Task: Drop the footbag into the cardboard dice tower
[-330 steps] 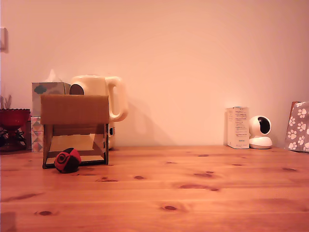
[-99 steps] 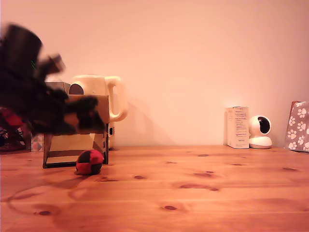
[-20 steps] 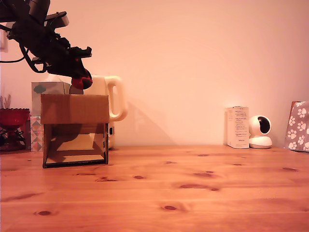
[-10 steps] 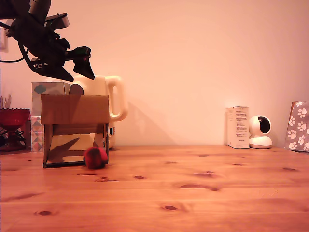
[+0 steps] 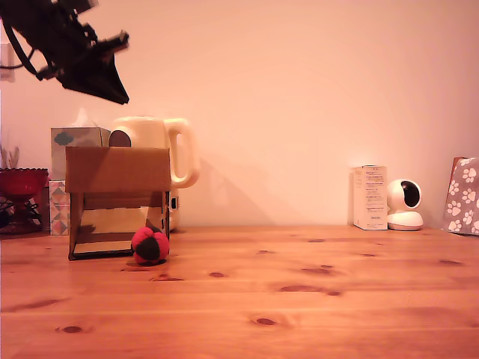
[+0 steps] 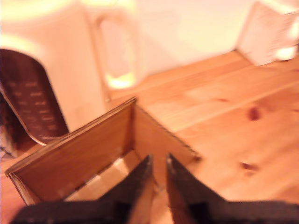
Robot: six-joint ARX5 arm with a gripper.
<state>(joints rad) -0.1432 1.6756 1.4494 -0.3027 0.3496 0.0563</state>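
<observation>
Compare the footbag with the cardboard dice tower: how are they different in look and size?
The footbag is small, round, red and black; the cardboard dice tower is a much larger, plain brown box. The tower is open-fronted below; the footbag is closed. Both rest on the wooden table, close together.

Behind the box you have a cream jug (image 5: 153,149) with its handle toward the exterior view's right, and a patterned tissue box (image 5: 75,140) beside it. A red bowl (image 5: 21,182) sits at the far left edge. Across the wooden table (image 5: 299,299), by the wall, stand a white carton (image 5: 369,197), a small white camera (image 5: 405,204) (just beside it), and a paw-print bag (image 5: 464,196).
</observation>
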